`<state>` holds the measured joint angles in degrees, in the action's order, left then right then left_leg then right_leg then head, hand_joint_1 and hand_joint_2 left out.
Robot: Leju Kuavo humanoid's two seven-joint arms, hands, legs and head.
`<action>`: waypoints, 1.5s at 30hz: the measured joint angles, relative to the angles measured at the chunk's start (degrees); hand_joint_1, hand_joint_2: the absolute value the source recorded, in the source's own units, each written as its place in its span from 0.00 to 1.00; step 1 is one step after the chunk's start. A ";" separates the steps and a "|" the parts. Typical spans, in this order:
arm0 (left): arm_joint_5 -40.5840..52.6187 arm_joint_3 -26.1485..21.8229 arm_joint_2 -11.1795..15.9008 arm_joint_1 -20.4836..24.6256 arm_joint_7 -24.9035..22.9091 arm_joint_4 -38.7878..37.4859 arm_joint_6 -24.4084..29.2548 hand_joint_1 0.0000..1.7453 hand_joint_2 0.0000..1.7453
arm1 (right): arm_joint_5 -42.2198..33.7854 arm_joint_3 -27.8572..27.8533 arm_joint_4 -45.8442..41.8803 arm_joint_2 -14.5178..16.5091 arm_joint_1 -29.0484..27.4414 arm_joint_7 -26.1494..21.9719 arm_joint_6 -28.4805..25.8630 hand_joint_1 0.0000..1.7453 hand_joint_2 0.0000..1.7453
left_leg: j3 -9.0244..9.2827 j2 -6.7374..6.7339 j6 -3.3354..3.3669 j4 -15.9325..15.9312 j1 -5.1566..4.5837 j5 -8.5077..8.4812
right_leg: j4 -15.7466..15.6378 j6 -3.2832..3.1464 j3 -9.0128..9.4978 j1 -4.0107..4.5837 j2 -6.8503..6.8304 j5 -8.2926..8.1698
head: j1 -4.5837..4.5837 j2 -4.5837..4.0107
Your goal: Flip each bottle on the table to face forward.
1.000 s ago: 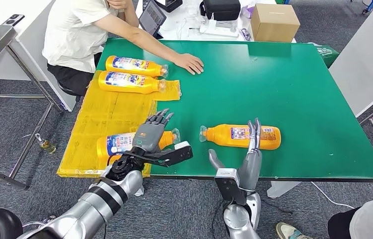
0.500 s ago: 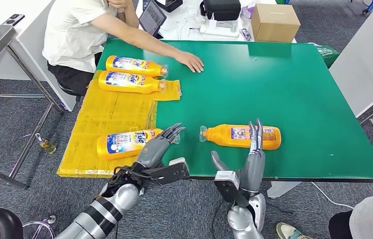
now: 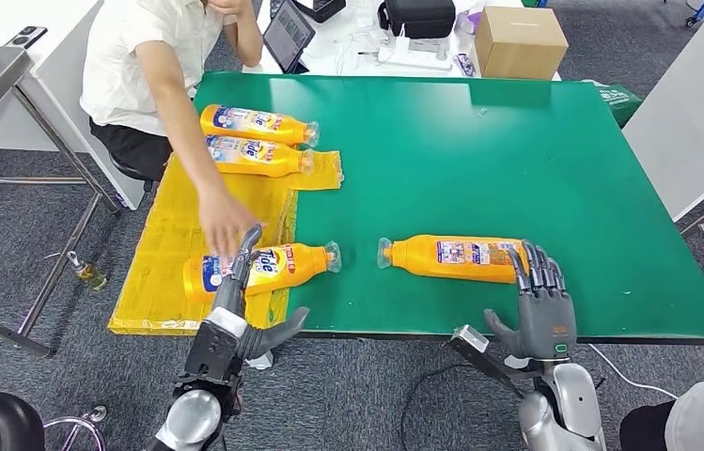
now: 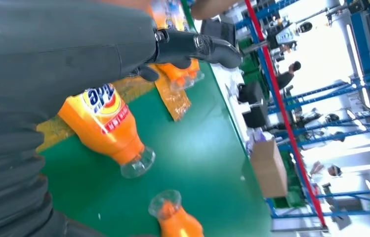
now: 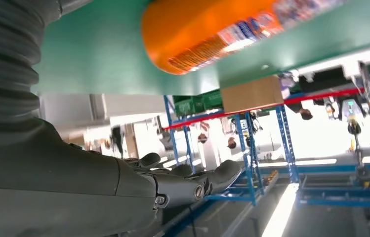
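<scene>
Four orange plastic bottles lie on their sides on the green table (image 3: 517,141), and three of them already show the blue and white front label. These are the two far bottles (image 3: 254,141) on the yellow crinkled plastic sheet (image 3: 179,216) and the near left bottle (image 3: 268,266), over which a person's hand (image 3: 228,224) reaches. The near right bottle (image 3: 456,257) shows only a small printed back label with fine text, so it appears not yet turned, and this one is probably what is left to do. The bottles are smooth and glossy, with a rounded body that narrows to a clear cap. The left hand (image 3: 235,305) holds nothing, its dark fingers stretched out well above the near left bottle. The right hand (image 3: 540,305) also holds nothing; its fingers are apart and slightly bent, near the base end of the near right bottle at the table edge.
</scene>
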<state>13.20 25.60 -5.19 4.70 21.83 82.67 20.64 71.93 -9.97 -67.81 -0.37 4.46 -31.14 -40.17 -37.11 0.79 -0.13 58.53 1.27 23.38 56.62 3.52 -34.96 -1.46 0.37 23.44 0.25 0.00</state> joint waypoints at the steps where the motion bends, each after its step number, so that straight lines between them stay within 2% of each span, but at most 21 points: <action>1: -1.39 -0.41 -0.01 -0.48 0.12 0.76 -0.14 0.00 1.00 | 0.44 -0.15 0.41 -0.44 0.16 0.86 0.00 0.00 1.00 | 0.00 -0.01 0.00 0.00 0.01 0.00 | 0.00 0.00 0.00 0.02 0.00 0.00 | -0.01 0.00; 5: -5.99 -2.02 0.02 -1.99 0.95 3.92 -0.19 0.00 1.00 | 1.66 -0.21 3.23 -2.57 1.58 3.83 0.00 0.00 1.00 | 0.00 -0.01 -0.01 0.00 0.04 -0.02 | 0.00 0.00 0.01 0.04 -0.01 0.00 | 0.01 0.00; 11: -6.96 -2.48 0.11 -2.52 1.41 6.56 -0.13 0.00 1.00 | 4.07 -0.08 7.08 -4.16 4.08 5.44 0.00 0.00 1.00 | -0.01 0.00 0.00 0.00 0.00 -0.03 | 0.00 0.01 0.03 0.01 -0.01 -0.01 | 0.01 0.00; 16: -8.12 -1.94 -0.02 -1.12 1.49 6.51 -0.69 0.00 1.00 | 5.81 1.39 12.91 -4.61 9.75 7.71 0.00 0.00 1.00 | 0.03 -0.09 0.02 0.00 0.01 -0.06 | 0.01 0.01 0.01 0.02 0.01 -0.04 | 0.00 0.00; 22: -9.44 -0.10 -0.61 1.62 1.49 5.32 -1.08 0.00 1.00 | 6.22 5.98 22.65 -4.65 17.50 10.28 0.00 0.00 1.00 | 0.06 -0.11 0.04 0.01 0.01 -0.11 | 0.02 0.01 0.03 0.02 0.00 -0.05 | 0.01 0.00; 34: -10.73 1.31 -0.67 3.63 1.29 3.49 -1.13 0.00 1.00 | 5.14 10.43 31.94 -4.64 22.52 11.58 0.33 0.00 1.00 | 0.01 -0.11 0.04 0.02 0.01 -0.09 | 0.02 0.02 0.00 0.02 0.00 -0.04 | 0.00 0.00; 37: -12.41 1.99 -0.67 4.12 0.37 2.97 -1.91 0.00 1.00 | 4.59 12.47 35.41 -4.69 24.17 13.89 3.92 0.00 1.00 | 0.03 -0.11 0.04 0.02 0.01 -0.09 | 0.02 0.01 0.01 0.02 0.00 -0.04 | 0.01 0.00; 42: -13.91 2.65 -0.67 4.17 -0.90 2.41 -3.47 0.00 1.00 | 3.92 15.46 38.93 -5.64 27.62 21.02 14.29 0.00 1.00 | 0.26 -0.20 0.05 0.02 0.01 -0.08 | 0.00 0.01 0.15 0.02 0.03 -0.04 | 0.01 0.00; 44: -14.07 2.76 -0.64 4.04 -1.02 2.33 -3.87 0.00 1.00 | 3.51 16.25 39.77 -6.25 28.68 22.80 16.42 0.36 1.00 | 0.32 -0.16 0.05 0.02 0.00 -0.07 | -0.02 0.01 0.23 0.01 0.01 -0.02 | 0.01 0.00; 45: -14.16 2.78 -0.63 3.94 -1.06 2.33 -4.10 0.00 1.00 | 3.14 16.55 40.10 -6.54 29.02 23.20 17.24 0.61 1.00 | 0.35 -0.14 0.05 0.02 0.00 -0.07 | -0.03 0.01 0.28 0.01 0.00 -0.02 | 0.01 0.00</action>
<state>-0.96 28.38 -5.81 8.64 20.76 85.00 16.54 75.07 6.57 -27.71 -6.91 33.48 -7.93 -22.93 -36.76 0.64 -0.08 58.54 1.27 23.30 56.60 3.53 -34.69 -1.45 0.37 23.42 0.26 0.00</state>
